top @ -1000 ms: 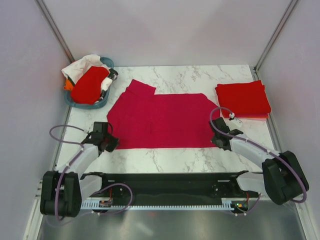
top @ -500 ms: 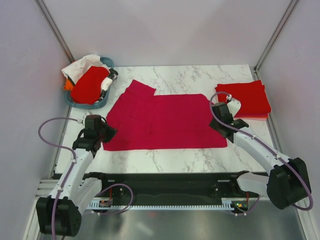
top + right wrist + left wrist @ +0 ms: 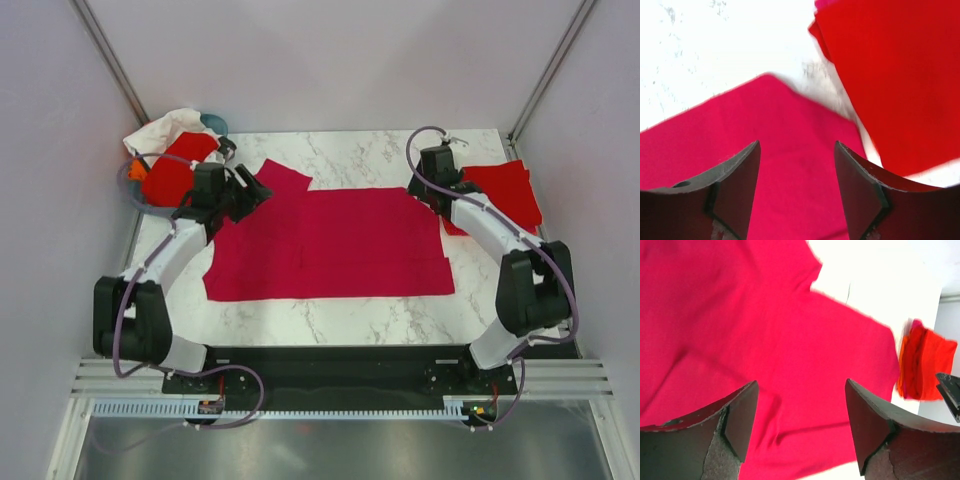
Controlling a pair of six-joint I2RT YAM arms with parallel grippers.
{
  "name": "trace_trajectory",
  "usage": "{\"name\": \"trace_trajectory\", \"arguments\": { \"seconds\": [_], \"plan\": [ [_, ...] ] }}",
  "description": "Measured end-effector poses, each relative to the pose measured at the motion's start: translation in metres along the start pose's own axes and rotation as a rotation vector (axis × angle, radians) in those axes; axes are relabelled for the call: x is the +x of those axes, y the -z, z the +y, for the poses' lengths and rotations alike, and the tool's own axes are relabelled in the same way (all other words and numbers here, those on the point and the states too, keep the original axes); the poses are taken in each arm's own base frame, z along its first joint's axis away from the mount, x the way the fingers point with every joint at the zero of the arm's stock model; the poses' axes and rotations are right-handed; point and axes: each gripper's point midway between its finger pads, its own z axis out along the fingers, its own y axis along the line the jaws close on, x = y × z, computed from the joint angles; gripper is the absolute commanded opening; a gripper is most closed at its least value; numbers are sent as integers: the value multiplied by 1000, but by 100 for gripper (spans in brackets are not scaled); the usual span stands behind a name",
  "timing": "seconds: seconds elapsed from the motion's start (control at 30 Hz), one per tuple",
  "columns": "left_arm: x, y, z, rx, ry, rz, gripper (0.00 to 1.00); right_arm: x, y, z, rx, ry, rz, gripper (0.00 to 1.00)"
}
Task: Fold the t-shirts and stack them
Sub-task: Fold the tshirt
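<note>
A deep crimson-pink t-shirt [image 3: 330, 240] lies spread flat across the middle of the marble table. My left gripper [image 3: 256, 193] hovers open over its far left shoulder, by the sleeve [image 3: 280, 177]. In the left wrist view the gripper [image 3: 802, 425] has only the crimson cloth [image 3: 740, 315] under its spread fingers. My right gripper [image 3: 427, 197] hovers open over the far right corner; in the right wrist view the gripper [image 3: 797, 185] is empty above the shirt [image 3: 715, 135]. Folded bright red t-shirts [image 3: 510, 190] are stacked at the right, and show in the wrist views as the stack [image 3: 900, 75] and the stack [image 3: 925, 362].
A teal basket [image 3: 213, 121] at the back left holds a red shirt [image 3: 165, 180] and white cloth [image 3: 165, 128], partly behind my left arm. Frame posts and plain walls close in the table on both sides. Bare marble [image 3: 330, 315] shows along the near edge.
Both grippers have let go of the shirt's near corners and opened. Both arms have swung from the near edge to the shirt's far corners. The shirt lies flat.
</note>
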Motion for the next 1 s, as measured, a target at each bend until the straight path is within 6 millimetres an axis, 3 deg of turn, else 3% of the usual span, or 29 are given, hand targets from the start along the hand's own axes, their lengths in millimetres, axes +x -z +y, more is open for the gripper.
{"name": "trace_trajectory", "arguments": {
  "seconds": [0.23, 0.33, 0.43, 0.57, 0.67, 0.73, 0.87, 1.0],
  "plan": [
    [-46, -49, -30, 29, -68, -27, 81, -20, -68, 8, 25, 79, 37, 73],
    [-54, -66, -40, 55, -79, -17, 80, -6, -98, 13, 11, 126, 99, 73],
    [-51, -79, -40, 65, -81, 14, 79, 17, -117, 15, -9, 169, 173, 72],
    [-40, -87, -34, 58, -78, 53, 79, 44, -128, 11, -10, 213, 252, 68],
    [-37, -87, -35, 62, -81, 63, 78, 51, -134, 10, -10, 231, 271, 66],
    [-36, -87, -37, 66, -86, 66, 78, 49, -134, 11, -13, 236, 268, 59],
    [-29, -88, -43, 77, -106, 77, 78, 50, -134, 10, -11, 251, 268, 31],
    [-20, -88, -51, 89, -127, 91, 78, 51, -133, 12, 7, 265, 257, 25]
  ]
}}
